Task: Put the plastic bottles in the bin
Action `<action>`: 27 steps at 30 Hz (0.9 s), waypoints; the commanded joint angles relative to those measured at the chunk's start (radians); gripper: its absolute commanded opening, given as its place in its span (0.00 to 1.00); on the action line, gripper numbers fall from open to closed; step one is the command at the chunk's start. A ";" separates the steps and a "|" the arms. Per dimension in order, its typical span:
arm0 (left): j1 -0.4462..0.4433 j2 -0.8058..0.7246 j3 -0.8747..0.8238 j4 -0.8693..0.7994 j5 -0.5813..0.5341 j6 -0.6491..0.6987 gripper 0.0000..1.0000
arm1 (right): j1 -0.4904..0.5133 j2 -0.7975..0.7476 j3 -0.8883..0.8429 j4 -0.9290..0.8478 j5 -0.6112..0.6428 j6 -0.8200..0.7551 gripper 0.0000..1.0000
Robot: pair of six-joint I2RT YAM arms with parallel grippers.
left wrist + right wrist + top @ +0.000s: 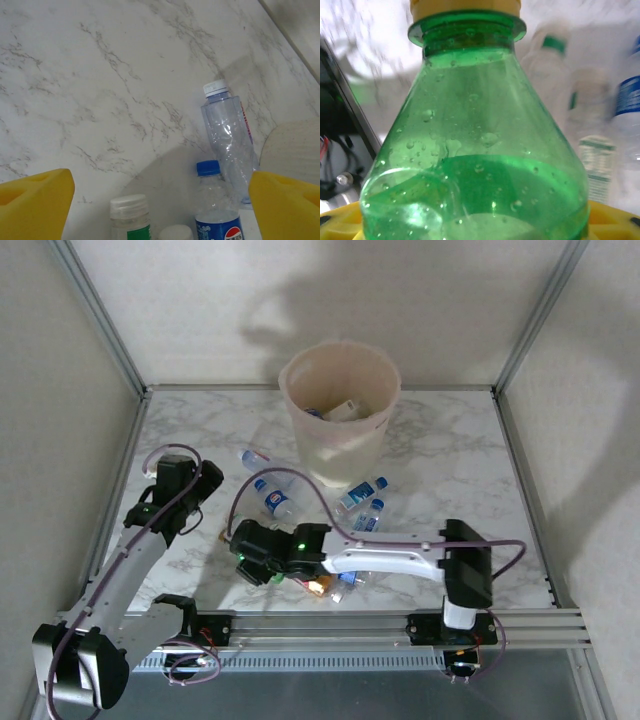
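- Right gripper [250, 562] is clamped on a green bottle [475, 150], low over the near side of the table [450, 440].
- Left gripper [160, 195] has its jaws wide apart and holds nothing, over bare table to the left of the clear bottles [227, 135].
- Bin [335, 445] stands at the far side of the table, with blue-capped bottles [365, 505] lying just in front of it.

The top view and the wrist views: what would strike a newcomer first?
The big cream bin stands at the far edge of the table, a few items already inside, with clear bottles scattered before it. In the right wrist view a green bottle looms huge, gripped in the right pincer.
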 commanded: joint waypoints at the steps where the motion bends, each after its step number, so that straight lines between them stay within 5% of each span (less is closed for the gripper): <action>1: 0.008 -0.013 0.040 -0.014 0.027 -0.008 0.89 | -0.024 -0.111 0.027 -0.018 0.113 0.039 0.54; 11: -0.011 -0.024 0.045 -0.014 0.059 -0.015 0.88 | -0.295 -0.343 0.156 -0.010 0.202 0.127 0.55; 15: -0.025 -0.025 0.044 -0.010 0.057 -0.023 0.87 | -0.492 -0.280 0.331 -0.103 0.115 0.166 0.55; 23: -0.061 -0.022 0.043 -0.003 0.054 -0.033 0.87 | -0.759 -0.026 0.737 -0.284 -0.013 0.153 0.55; 27: -0.076 -0.020 0.041 0.000 0.053 -0.034 0.87 | -0.846 0.070 0.797 -0.300 -0.046 0.134 0.54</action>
